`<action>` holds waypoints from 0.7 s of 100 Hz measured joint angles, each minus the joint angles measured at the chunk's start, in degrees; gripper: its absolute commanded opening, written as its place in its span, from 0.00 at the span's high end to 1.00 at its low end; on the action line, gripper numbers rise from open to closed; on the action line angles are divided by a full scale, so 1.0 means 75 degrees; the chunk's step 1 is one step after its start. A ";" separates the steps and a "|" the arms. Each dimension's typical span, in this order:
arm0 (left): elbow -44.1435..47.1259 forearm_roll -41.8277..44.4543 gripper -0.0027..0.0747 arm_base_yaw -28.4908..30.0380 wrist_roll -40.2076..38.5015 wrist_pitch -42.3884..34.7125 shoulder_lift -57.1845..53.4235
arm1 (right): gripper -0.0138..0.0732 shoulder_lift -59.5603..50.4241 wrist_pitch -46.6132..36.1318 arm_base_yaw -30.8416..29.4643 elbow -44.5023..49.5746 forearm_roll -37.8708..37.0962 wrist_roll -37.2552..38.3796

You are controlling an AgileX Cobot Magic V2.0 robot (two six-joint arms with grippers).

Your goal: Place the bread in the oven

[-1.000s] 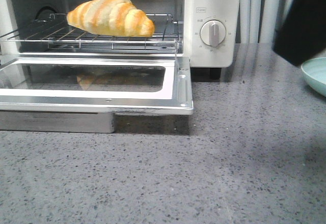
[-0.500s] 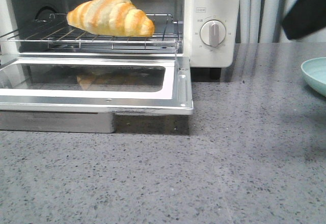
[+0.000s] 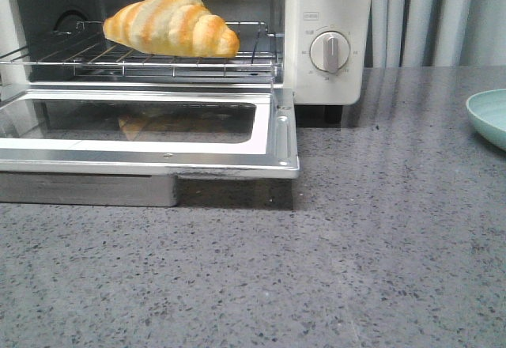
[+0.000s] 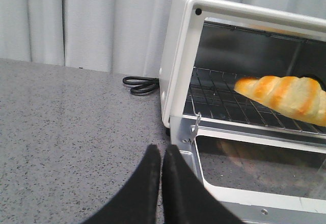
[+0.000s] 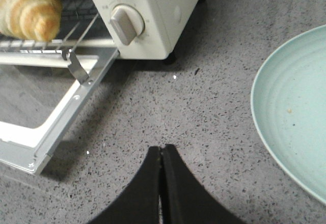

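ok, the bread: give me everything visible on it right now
The bread is a croissant-shaped roll, golden-orange with paler cream stripes across ridged segments, tapering at both ends. It looks whole and glossy. It lies on its side on the wire rack inside the oven, lengthwise across the opening, near the rack's front. Only the rack touches it; neither gripper is near. The door hangs open below, its glass showing a faint reflection of the roll.
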 measured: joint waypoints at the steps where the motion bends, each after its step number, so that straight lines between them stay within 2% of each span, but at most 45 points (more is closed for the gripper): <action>1: 0.0000 0.0000 0.99 0.0000 0.0000 0.0000 0.0000 | 0.93 -0.0082 -0.0051 -0.0024 0.0042 0.0016 0.0000; 18: 0.0000 0.0000 0.99 0.0000 0.0000 0.0000 0.0000 | 0.93 -0.1189 -0.1024 -0.0428 0.0959 0.0142 0.0000; 30: 0.0000 0.0000 0.99 0.0000 0.0000 0.0000 0.0000 | 0.93 -0.2029 -0.1223 -0.0872 0.1437 0.0153 -0.0058; 51: 0.0000 0.0000 0.99 0.0000 0.0000 0.0000 0.0000 | 0.93 -0.3256 -0.1157 -0.1903 0.2109 0.0170 -0.0546; 70: 0.0000 0.0000 0.99 0.0000 0.0000 0.0000 0.0000 | 0.93 -0.4093 -0.0578 -0.2599 0.2156 0.0170 -0.1045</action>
